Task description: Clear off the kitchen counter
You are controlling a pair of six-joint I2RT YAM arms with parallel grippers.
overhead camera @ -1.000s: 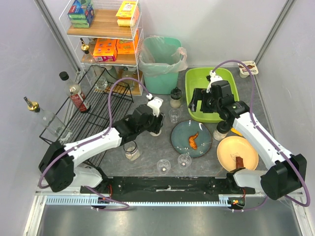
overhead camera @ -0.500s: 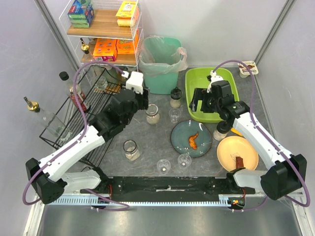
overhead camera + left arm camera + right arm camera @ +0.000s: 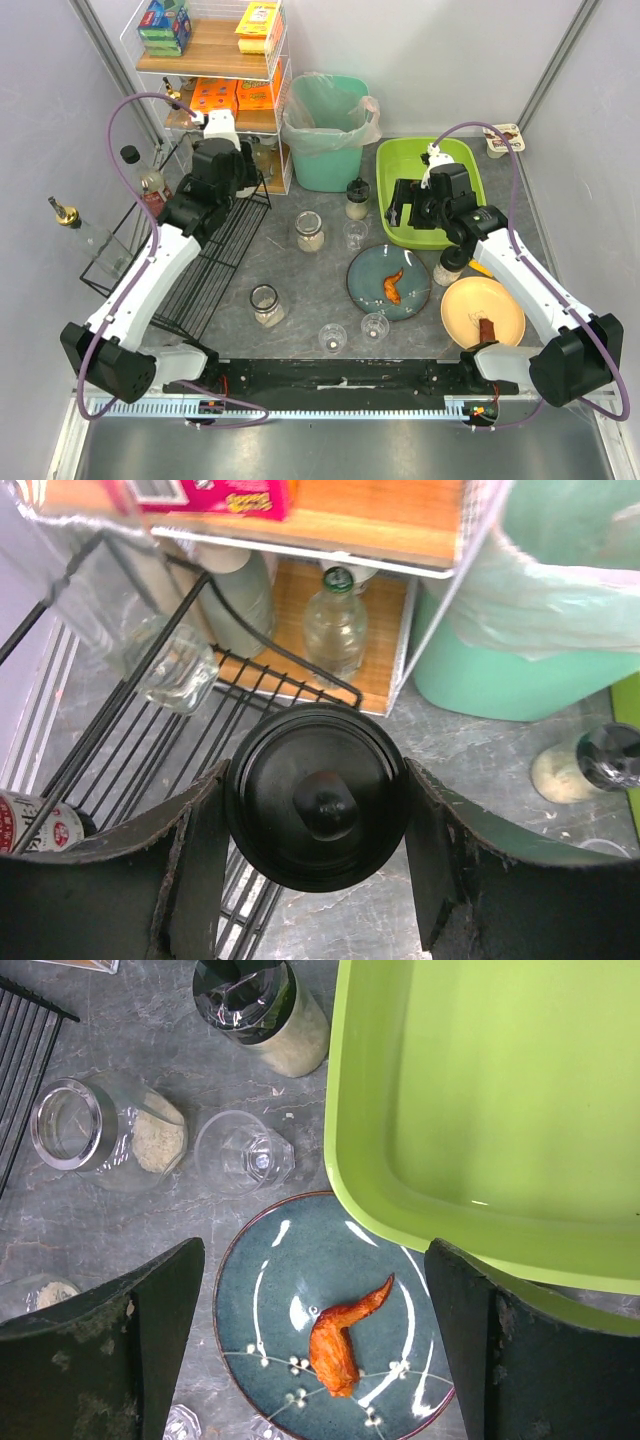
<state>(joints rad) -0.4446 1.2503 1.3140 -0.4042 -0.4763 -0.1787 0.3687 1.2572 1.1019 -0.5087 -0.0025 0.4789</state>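
Lime tub (image 3: 480,1110), teal plate (image 3: 270,1270) (wing (image 3: 345,1335) on it), jar (image 3: 110,1132), kitchen counter (image 3: 150,1050)

We saw a white-shelled, black-jointed left arm (image 3: 140,290) and matching right arm (image 3: 535,285), looping purple cables (image 3: 470,124), and scuffed black fingers (image 3: 195,880).

Mottled dark-grey kitchen counter (image 3: 305,290); lime-green tub (image 3: 400,160); teal plate (image 3: 365,272), white speckles; black lid (image 3: 315,795).

on the kitchen counter (image 3: 290,285), plate (image 3: 365,272) lies before tub (image 3: 400,160).
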